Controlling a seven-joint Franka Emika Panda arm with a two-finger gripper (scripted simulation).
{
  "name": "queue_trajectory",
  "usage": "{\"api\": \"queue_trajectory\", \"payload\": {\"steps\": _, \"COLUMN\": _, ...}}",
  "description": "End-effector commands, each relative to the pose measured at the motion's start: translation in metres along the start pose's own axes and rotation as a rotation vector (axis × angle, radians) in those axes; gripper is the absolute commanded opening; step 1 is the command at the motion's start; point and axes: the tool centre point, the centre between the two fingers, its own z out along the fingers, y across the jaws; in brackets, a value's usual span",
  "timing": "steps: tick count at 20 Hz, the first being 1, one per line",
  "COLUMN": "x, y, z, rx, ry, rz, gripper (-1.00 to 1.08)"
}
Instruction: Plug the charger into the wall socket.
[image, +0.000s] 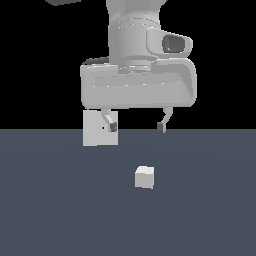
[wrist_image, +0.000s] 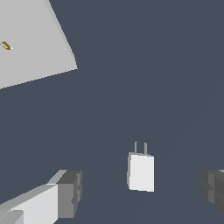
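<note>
The pale grey two-fingered gripper (image: 136, 127) hangs with its jaws spread wide and nothing between them; its dark-padded fingertips (image: 113, 127) touch no object. In the exterior view the fingers point straight down from a broad, flat grey hand body, which sits under the thick cylindrical wrist of the white robot arm (image: 132, 35), so the arm stands nearly vertical above the dark blue-grey floor (image: 50, 210). The fingertips hover above the floor, clear of it. The small plain pale grey-white cube of the charger (image: 144, 177) rests on the floor below the gripper, roughly under the gap between the fingers and nearer the camera than the plate, well apart from both fingertips. The wrist view shows the charger (wrist_image: 141, 172) lying between the two dark pads, with two thin prongs projecting from one end toward the plate. The wall socket, a flat upright pale grey-white square plate (image: 95, 134), stands on the floor toward the exterior view's left, behind the finger on that side, which overlaps its upper edge in the picture; whether they touch cannot be told. A tiny dark mark sits at its centre. Charger and socket are apart, with bare floor between them.
</note>
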Motion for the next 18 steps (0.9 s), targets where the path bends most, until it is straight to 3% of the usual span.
{"api": "queue_trajectory", "payload": {"steps": 1, "x": -0.005, "y": 0.003, "z": 0.006, "rx": -0.004, "ry": 0.03, "rz": 0.016, "gripper": 1.0}}
{"api": "queue_trajectory", "payload": {"steps": 9, "x": -0.016, "y": 0.012, "z": 0.023, "rx": -0.017, "ry": 0.108, "rz": 0.06, "gripper": 1.0}}
{"api": "queue_trajectory", "payload": {"steps": 18, "x": -0.021, "y": 0.018, "z": 0.034, "rx": -0.027, "ry": 0.152, "rz": 0.086, "gripper": 1.0}}
